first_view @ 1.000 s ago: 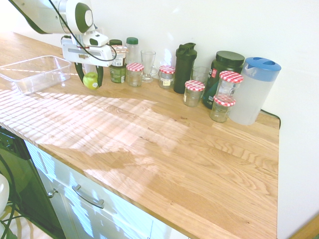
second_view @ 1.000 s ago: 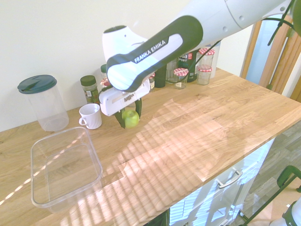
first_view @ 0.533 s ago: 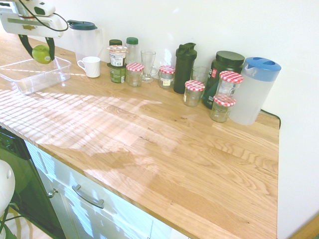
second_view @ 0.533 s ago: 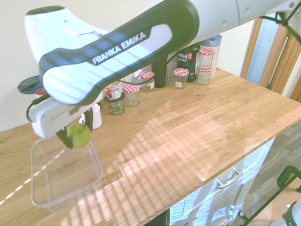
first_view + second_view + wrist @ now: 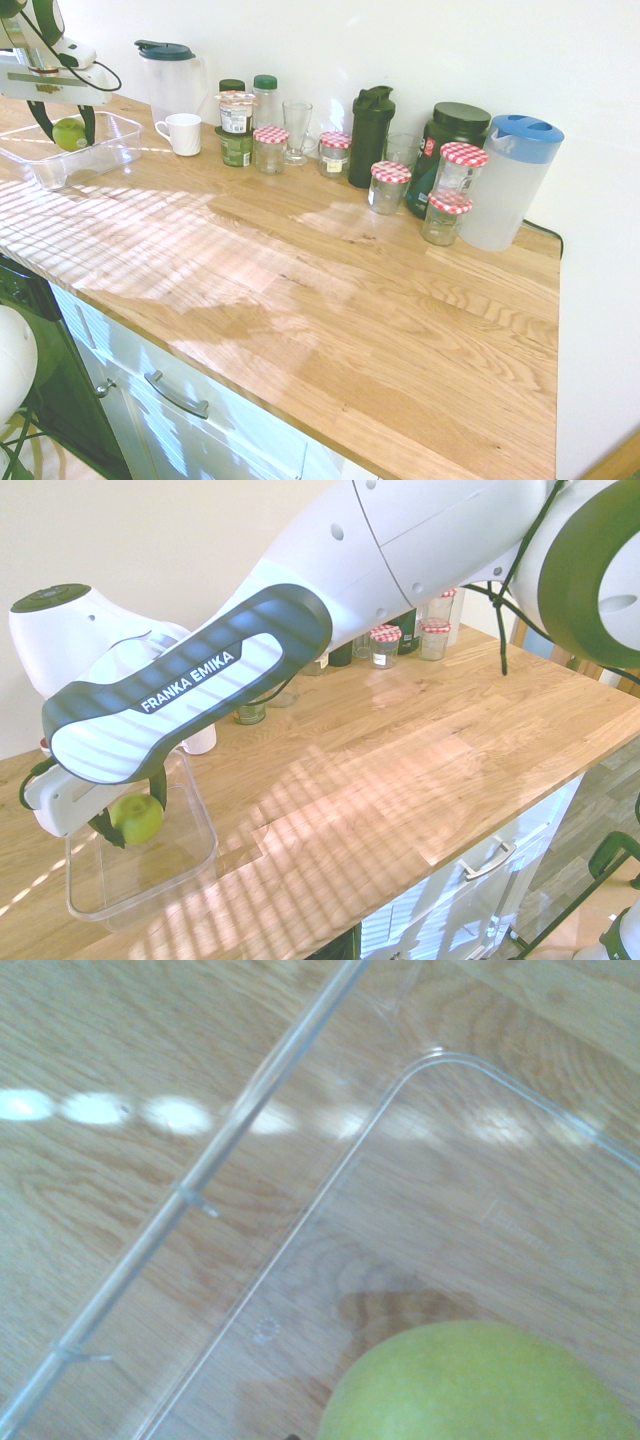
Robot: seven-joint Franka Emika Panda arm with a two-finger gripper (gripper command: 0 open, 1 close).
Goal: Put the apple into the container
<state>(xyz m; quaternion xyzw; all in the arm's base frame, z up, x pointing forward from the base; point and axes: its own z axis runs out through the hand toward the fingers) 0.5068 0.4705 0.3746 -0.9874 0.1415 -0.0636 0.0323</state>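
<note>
Yellow-green between dark fingers, the apple [image 5: 138,818] hangs pinched in the gripper [image 5: 62,128], held over the clear container [image 5: 195,865] at the worktop's far left, low inside its walls so a release should drop it gently.

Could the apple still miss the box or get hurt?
Maybe. The claw is shut on the apple, which looks held above the floor of the clear tub. If it lets go from there, the apple might thump and bruise, or roll about inside. The wrist view shows the apple close to one corner of the tub, so a bounce could knock the wall and nudge the light tub along the counter.
</note>
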